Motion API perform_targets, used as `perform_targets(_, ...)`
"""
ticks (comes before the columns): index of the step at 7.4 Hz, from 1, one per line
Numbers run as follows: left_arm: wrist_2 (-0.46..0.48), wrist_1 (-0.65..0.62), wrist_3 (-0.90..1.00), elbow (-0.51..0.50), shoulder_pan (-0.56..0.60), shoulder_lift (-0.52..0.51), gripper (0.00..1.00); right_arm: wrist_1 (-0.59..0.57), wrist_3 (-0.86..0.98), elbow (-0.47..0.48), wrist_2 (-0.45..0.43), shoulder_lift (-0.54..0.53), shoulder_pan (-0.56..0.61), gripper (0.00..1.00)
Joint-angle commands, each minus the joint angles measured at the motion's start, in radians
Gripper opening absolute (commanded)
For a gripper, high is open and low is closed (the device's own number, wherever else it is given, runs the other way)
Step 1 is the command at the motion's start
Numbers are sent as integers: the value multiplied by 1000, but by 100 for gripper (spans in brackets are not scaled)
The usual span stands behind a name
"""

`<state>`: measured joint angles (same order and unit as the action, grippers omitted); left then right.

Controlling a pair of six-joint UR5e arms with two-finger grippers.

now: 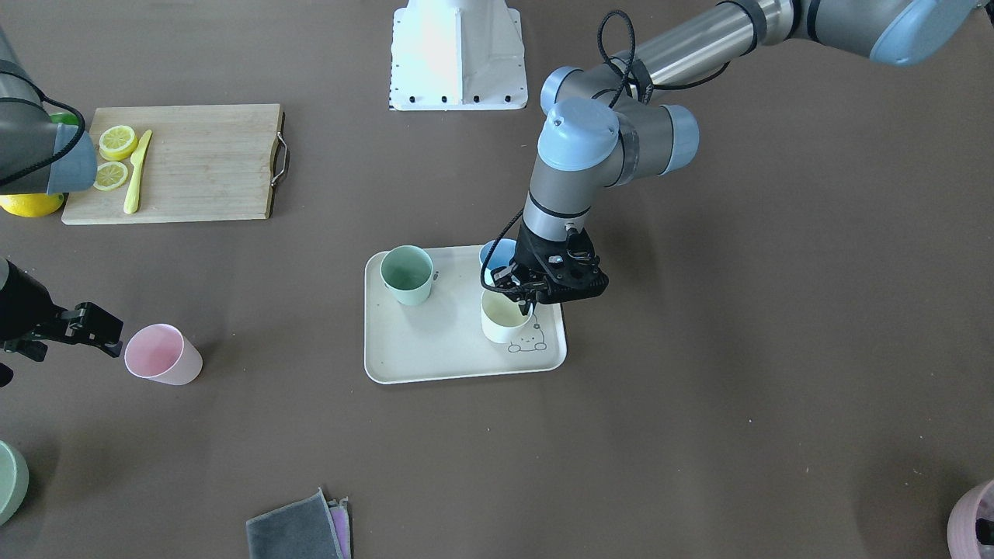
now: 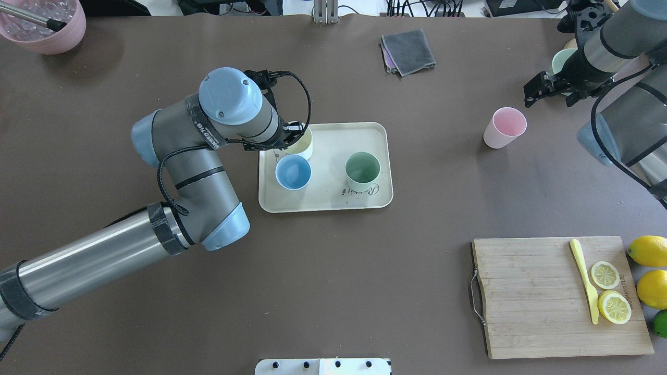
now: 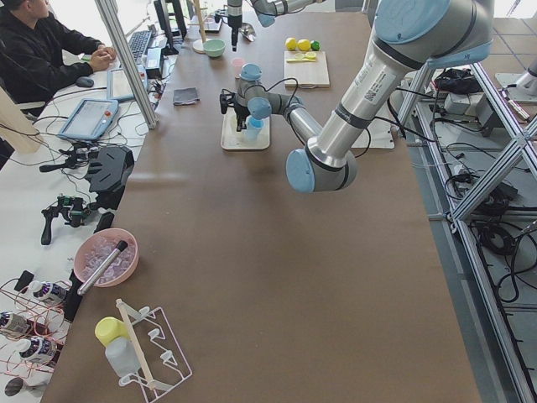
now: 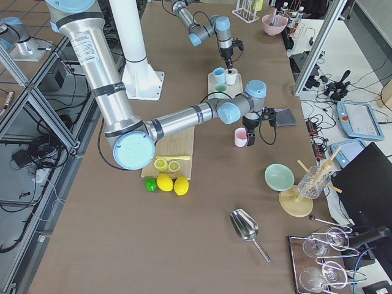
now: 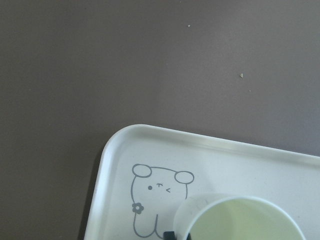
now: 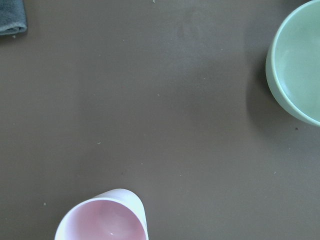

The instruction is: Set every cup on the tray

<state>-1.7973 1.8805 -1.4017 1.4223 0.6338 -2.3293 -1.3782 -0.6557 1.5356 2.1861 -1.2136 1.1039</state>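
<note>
Left gripper (image 1: 524,303) pinched shut on the cream cup (image 1: 501,326), on the tray (image 1: 435,349); had I withdrawn without opening, it could topple.

The left arm (image 2: 229,112) hides most of the cream cup (image 2: 306,148) overhead; the sage bowl (image 1: 9,480) is cut off.

One camera sits high behind the robot's base (image 2: 323,366), looking forward and down on the worktop (image 2: 365,291). Another faces it from across, steeply down. Two stand back at either end, looking along. One rides the left wrist (image 1: 555,206), one the right wrist (image 2: 599,52), close, pointing down. The high views, end views and left wrist's share the tray (image 2: 328,156).
</note>
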Motion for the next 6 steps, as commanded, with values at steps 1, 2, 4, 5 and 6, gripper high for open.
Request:
perform_targets(1, 12, 3, 12, -20, 33, -4, 0, 1, -2, 0, 0, -4, -1, 100)
perform_targets(2, 13, 3, 19, -34, 38, -7, 0, 1, -2, 0, 0, -3, -1, 100)
perform_targets(4, 13, 8, 18, -55, 40, -21, 0, 1, -2, -2, -2, -3, -3, 100)
perform_targets(5, 13, 6, 12, -60, 40, -25, 8, 1, -2, -2, -2, -1, -3, 100)
perform_targets(6, 19, 6, 18, -74, 37, -30, 97, 1, -1, -3, -2, -1, -3, 100)
